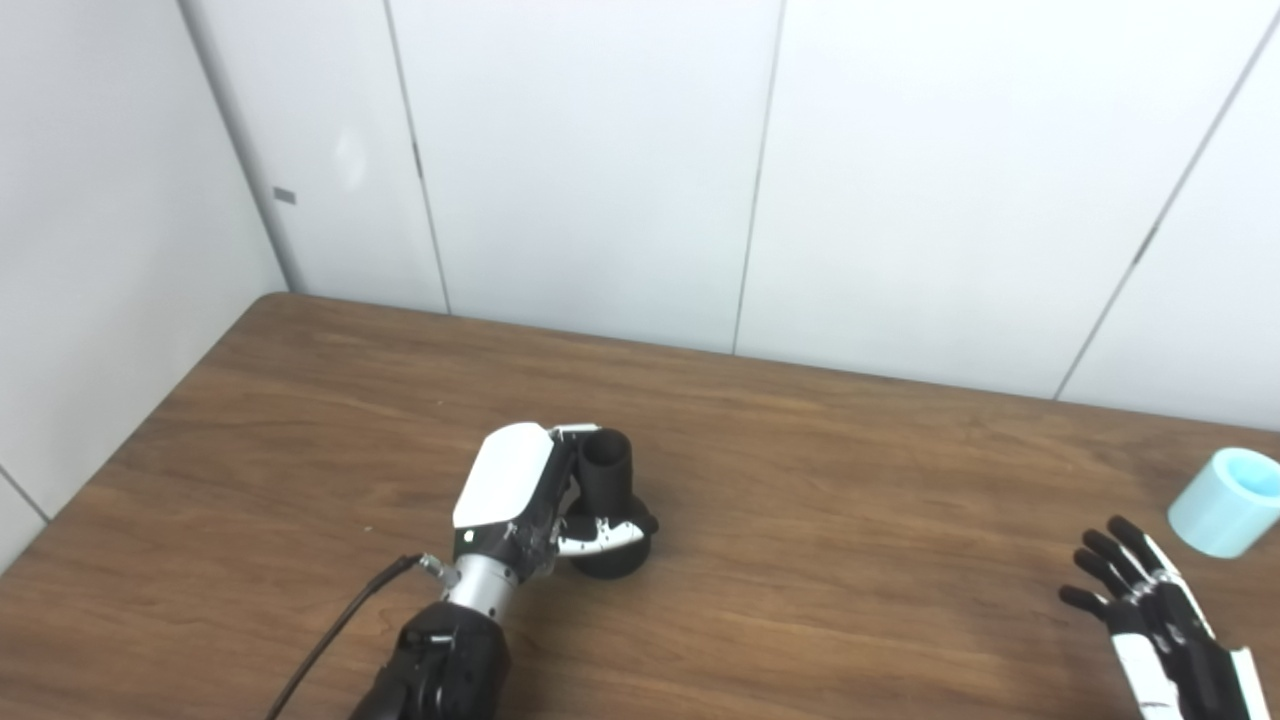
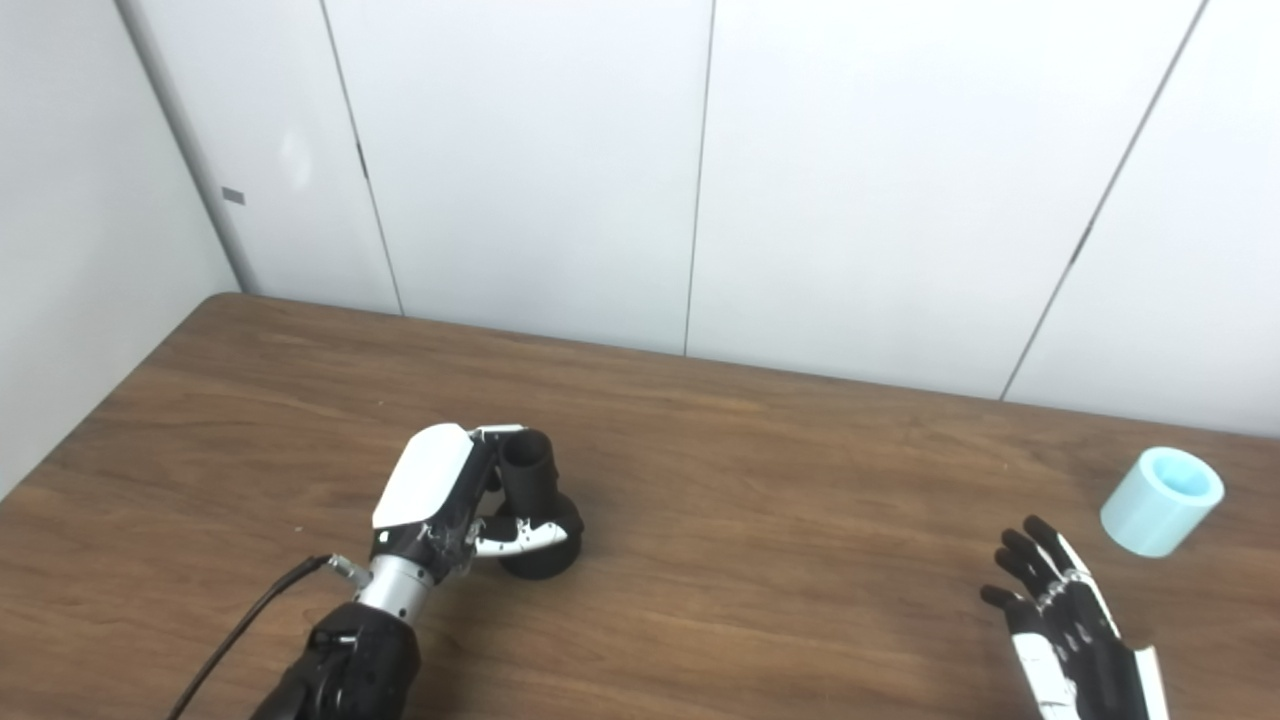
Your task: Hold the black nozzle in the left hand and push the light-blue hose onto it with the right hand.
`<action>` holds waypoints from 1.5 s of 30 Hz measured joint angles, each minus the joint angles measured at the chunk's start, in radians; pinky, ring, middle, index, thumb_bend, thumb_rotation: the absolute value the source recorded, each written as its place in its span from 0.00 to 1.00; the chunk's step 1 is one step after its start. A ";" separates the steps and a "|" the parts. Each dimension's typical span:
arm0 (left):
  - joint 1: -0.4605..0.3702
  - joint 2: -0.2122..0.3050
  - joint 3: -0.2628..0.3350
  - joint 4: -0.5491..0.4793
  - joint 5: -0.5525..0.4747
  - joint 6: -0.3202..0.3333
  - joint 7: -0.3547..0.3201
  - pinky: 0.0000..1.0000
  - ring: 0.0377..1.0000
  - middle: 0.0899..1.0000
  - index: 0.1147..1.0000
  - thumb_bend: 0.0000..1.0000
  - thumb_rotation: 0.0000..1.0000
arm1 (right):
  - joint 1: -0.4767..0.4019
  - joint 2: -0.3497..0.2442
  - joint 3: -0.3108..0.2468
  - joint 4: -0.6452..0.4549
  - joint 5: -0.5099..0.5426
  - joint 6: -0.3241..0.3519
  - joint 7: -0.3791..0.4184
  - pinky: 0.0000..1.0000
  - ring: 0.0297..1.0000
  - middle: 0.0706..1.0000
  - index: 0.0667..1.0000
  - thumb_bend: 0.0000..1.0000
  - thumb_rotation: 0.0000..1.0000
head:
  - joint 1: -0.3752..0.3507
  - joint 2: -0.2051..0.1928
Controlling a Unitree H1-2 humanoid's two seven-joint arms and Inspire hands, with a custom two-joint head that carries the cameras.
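Nearest me, my right hand [image 2: 1065, 620] waits spread and empty near the tabletop's right edge, short of the blue hose [image 2: 1160, 500], while my left hand [image 1: 530, 500] clamps the black nozzle [image 1: 610, 500].

Wood-grain bench [image 1: 800, 480] is filling the lower frame, rounded corner at far left. White panel wall [image 1: 580, 170] is running behind it, vertical seams showing, small grey tag [image 1: 285, 196] sitting on left panel.
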 measured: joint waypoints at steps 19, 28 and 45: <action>0.114 -0.127 -0.082 -0.028 0.024 -0.057 0.042 0.48 0.51 0.46 0.41 0.52 0.00 | -0.002 0.049 0.022 -0.022 -0.074 0.042 -0.037 0.67 0.78 0.80 0.83 0.56 0.73 | -0.103 0.055; 0.163 -0.159 -0.110 -0.027 0.024 -0.086 0.070 0.47 0.51 0.45 0.41 0.52 0.00 | 0.011 0.079 0.024 -0.044 -0.029 0.087 -0.043 0.68 0.79 0.80 0.83 0.53 0.67 | -0.127 0.072; 0.181 -0.144 -0.100 -0.017 0.003 -0.119 0.076 0.48 0.50 0.46 0.41 0.52 0.00 | 0.031 0.088 0.050 -0.137 -0.285 0.211 -0.128 0.63 0.72 0.76 0.77 0.63 0.23 | -0.259 0.091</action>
